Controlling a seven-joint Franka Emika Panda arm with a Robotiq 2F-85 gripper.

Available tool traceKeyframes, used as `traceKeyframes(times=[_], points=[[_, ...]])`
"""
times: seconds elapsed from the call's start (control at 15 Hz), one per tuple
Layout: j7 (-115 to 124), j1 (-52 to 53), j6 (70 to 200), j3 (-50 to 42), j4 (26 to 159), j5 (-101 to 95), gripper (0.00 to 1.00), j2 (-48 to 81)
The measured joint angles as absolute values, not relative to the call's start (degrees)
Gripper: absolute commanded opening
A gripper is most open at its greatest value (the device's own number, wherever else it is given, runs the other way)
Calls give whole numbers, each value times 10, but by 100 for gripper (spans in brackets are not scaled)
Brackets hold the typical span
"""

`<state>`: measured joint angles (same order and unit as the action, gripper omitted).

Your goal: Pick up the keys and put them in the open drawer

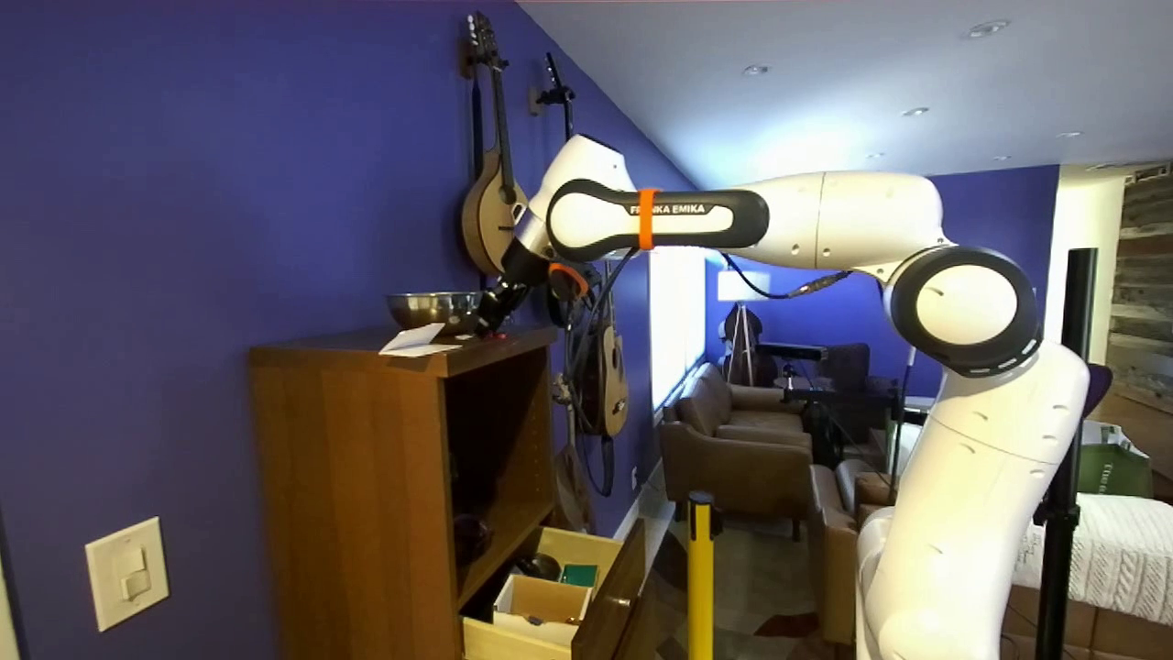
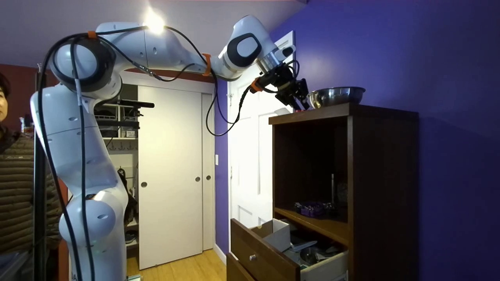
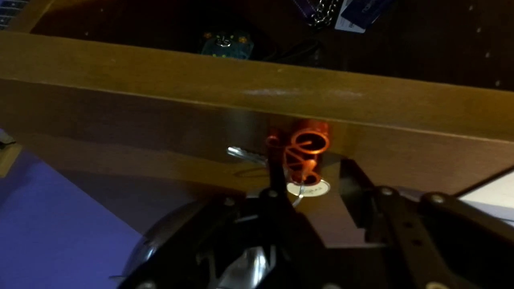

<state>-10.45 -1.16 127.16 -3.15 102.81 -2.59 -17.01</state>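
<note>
Locating the keys on the worktop: in the wrist view the red fob appears between and slightly ahead of the jaws, which stand apart, its long axis roughly square to their closing line; one blade projects sideways past a jaw (contact cannot be told).

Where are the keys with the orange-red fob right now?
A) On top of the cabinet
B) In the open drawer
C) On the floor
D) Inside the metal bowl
A: the wrist view shows the keys and their orange-red fob on the cabinet's top, close to its front edge.
</note>
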Motion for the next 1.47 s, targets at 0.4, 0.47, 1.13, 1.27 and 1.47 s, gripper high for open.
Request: traceKeyframes(times=[0.4, 0.47, 1.13, 1.27, 1.47], points=[[-100, -12, 1295, -31, 1017, -26, 81, -153], [-99, -12, 1298, -31, 1016, -26, 79, -152], [-67, -12, 1311, -28, 1010, -31, 28, -138], [-51, -12, 1320, -26, 1010, -38, 7, -132], [-31, -13, 1330, -24, 1010, -49, 6, -129]])
